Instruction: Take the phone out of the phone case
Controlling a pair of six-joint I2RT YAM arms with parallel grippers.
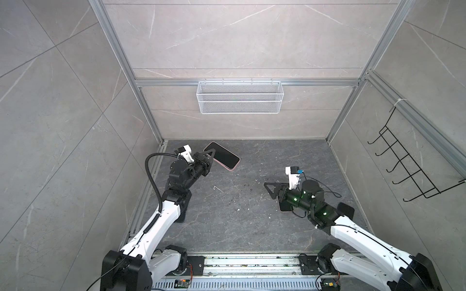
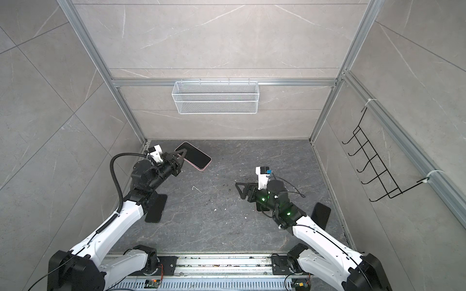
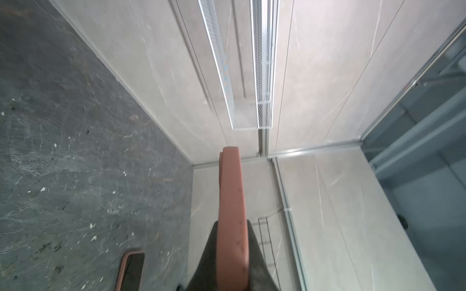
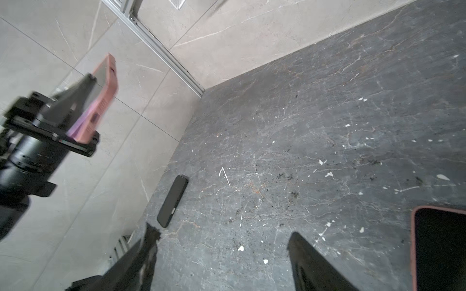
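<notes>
My left gripper [image 1: 210, 153] is shut on one end of a phone in a pink phone case [image 1: 224, 157], black screen up, held tilted in the air near the back left corner. In the left wrist view the pink case's edge [image 3: 230, 181] runs out from between the jaws. My right gripper [image 1: 269, 188] hovers open over the dark floor with nothing between its fingers [image 4: 310, 262]. A second pink-rimmed, black-faced piece [image 4: 438, 249] lies flat on the floor just beside and under the right gripper. I cannot tell whether it is a cased phone or an empty case.
A bare black phone [image 2: 156, 209] lies under the left arm and another [image 2: 320, 215] behind the right arm. A white mesh basket [image 1: 239, 97] hangs on the back wall, a black hook rack [image 1: 408, 163] on the right wall. White specks litter the floor.
</notes>
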